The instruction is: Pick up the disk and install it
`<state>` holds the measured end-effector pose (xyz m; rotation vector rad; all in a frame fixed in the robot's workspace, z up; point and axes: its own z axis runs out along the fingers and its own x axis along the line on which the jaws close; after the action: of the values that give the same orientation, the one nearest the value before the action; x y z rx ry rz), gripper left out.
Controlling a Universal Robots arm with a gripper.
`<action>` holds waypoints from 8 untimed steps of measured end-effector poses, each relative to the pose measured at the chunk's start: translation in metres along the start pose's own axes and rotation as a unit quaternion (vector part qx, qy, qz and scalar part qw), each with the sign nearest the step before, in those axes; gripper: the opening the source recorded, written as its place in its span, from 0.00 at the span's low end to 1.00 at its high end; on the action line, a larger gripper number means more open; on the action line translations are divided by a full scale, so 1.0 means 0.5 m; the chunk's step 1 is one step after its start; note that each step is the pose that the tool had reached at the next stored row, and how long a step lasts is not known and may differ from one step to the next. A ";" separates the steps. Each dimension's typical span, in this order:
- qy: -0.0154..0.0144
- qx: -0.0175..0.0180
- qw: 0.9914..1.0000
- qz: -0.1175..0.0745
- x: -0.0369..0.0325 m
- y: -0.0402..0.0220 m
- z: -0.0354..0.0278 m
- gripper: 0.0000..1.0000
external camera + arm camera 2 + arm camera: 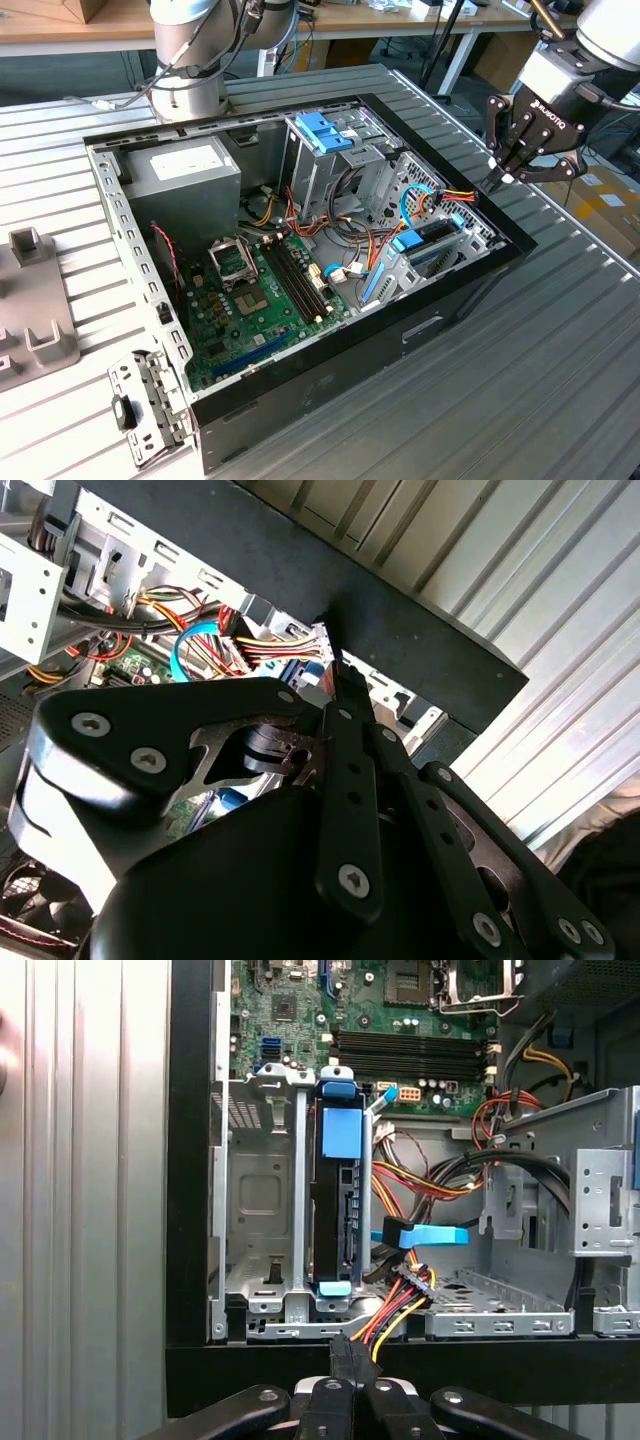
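**Ribbed metal worktop, open computer case**

Over the case's [300, 420] edge at the exterior view's right, the gripper [497, 178] hangs clenched on the end of a coloured cable. Close below, the disk [337, 1200] sits upright in its cage [262, 1200], beside a tangle of coloured wires [395, 1312].

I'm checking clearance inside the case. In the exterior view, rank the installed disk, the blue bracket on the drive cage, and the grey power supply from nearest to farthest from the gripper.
1. The disk, seated upright in its bay, just below the gripper.
2. The blue bracket, atop the drive cage mid-case.
3. The power supply, in the far corner toward the exterior view's left.
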<state>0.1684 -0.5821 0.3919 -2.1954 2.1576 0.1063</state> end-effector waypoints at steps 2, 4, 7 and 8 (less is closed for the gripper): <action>0.000 0.000 1.000 -0.004 0.000 0.000 0.000 0.11; 0.000 -0.001 1.000 -0.008 0.000 0.000 0.000 0.11; 0.000 -0.002 1.000 -0.021 0.000 0.000 0.000 0.11; 0.000 -0.002 1.000 -0.023 0.000 0.000 0.000 0.11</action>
<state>0.1683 -0.5822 0.3919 -2.2458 2.1073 0.1085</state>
